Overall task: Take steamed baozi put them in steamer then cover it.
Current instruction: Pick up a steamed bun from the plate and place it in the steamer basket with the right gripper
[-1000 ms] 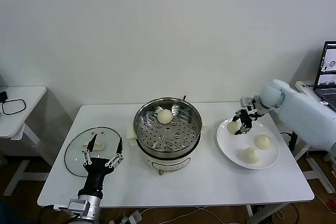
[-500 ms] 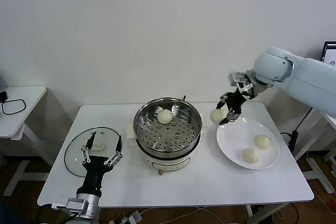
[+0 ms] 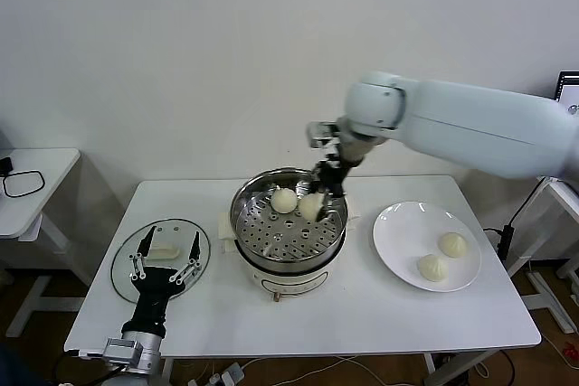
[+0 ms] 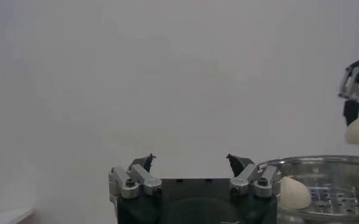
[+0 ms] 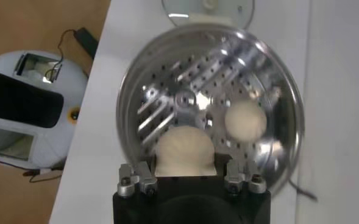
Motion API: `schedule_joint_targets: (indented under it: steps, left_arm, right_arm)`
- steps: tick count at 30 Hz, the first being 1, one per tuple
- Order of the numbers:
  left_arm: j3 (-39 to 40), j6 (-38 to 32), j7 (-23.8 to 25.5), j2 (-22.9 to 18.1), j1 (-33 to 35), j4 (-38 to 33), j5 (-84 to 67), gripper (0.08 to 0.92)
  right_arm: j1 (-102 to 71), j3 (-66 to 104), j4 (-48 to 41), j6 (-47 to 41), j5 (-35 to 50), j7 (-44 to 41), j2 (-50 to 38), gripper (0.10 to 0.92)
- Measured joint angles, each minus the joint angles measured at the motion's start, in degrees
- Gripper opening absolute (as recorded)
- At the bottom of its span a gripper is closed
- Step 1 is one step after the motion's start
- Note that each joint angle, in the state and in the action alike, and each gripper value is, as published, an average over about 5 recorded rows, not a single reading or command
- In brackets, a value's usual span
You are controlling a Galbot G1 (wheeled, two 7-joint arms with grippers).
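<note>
Hovering spread wide over the cover lying on the table, the left gripper holds nothing, while the right gripper clasps one baozi above the steamer, beside another bun; two remain on the plate.

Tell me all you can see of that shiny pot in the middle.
The steamer is a round pot of shiny steel on a cream-white base, standing uncovered mid-table. Inside is a flat tray pierced with many small holes. One bun rests on the tray toward the far side. The right pincer hangs over it, shut on a second bun just above the tray. Its glass lid lies flat on the table to its left, apart from it.
</note>
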Motion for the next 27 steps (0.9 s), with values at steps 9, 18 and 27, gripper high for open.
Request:
schedule_joint_targets:
  steps: [9,18,27]
  left_arm:
    - [-1.43,0.01,0.29,0.06,0.01,0.14,-0.29,0.823]
    - [-2.39,-0.12,0.51,0.05,0.14,0.13,-0.57,0.823]
    - [-2.44,-0.16,0.56,0.08,0.20,0.26,-0.62,0.823]
  right_arm:
    - [-5.85,1.87,-11.46,-0.11,-2.87,-0.83,11.34,0.651]
    - [-10.45,2.70,-20.14,0.35,-6.48,-1.36,18.56,0.677]
    - [-11.00,3.34,-21.57,0.65,-7.43,-2.10,19.05,0.820]
